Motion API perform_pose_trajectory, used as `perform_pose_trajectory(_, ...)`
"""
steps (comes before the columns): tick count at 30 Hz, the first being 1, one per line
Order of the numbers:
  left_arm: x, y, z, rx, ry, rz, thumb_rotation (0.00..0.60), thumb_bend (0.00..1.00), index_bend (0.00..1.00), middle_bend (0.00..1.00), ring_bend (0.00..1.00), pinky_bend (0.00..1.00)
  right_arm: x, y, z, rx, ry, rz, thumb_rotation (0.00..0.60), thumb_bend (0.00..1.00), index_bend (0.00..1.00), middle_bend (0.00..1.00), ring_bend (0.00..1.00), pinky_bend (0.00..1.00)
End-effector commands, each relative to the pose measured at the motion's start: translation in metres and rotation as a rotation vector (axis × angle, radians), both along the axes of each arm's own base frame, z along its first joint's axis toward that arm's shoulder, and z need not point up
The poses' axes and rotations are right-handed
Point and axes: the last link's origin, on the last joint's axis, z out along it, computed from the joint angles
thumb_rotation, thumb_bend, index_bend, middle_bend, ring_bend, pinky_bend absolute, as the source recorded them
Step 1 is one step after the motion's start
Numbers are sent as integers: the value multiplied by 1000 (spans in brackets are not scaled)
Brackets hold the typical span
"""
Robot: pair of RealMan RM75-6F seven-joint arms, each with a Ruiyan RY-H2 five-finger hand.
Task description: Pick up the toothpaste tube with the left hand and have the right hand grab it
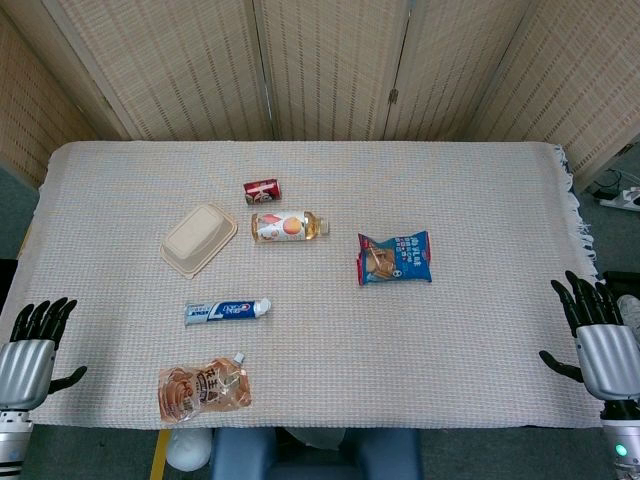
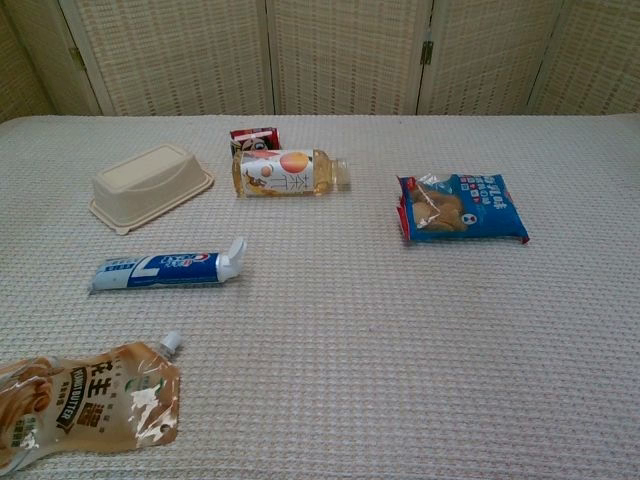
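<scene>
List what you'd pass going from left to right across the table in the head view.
Left hand → beige container → toothpaste tube → tea bottle → blue snack bag → right hand.

My left hand (image 1: 35,350): black segmented fingers, brushed silver metal back, ribbed silver wrist below. My right hand (image 1: 598,335): same black fingers, silver back, small green light at wrist.
</scene>
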Motion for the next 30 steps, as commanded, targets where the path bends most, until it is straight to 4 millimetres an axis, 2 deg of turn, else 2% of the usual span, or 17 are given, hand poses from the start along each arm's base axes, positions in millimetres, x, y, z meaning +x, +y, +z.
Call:
perform_pose_trajectory(1, 1, 1, -2, 4, 1, -11, 600, 194, 123, 105, 82, 0, 1, 0, 1, 4, -6, 2, 600, 136, 0, 0, 50, 0)
perform_pose_trajectory(14, 10, 13, -9, -29, -4, -53, 600, 194, 155, 106, 97, 9, 4, 0, 4, -4, -6, 9, 600, 137, 0, 0, 48, 0)
perform_pose_trajectory(21, 27, 37, -22, -79, -33, -123, 600, 212, 226, 209, 185, 65, 6, 1, 6, -11, -9, 21, 600, 137, 0, 0, 48, 0)
perform_pose_trajectory(30, 49, 76, -55, -217, -3, -195, 600, 237, 255, 224, 205, 92, 4, 2, 9, -18, -13, 17, 600, 137, 0, 0, 49, 0)
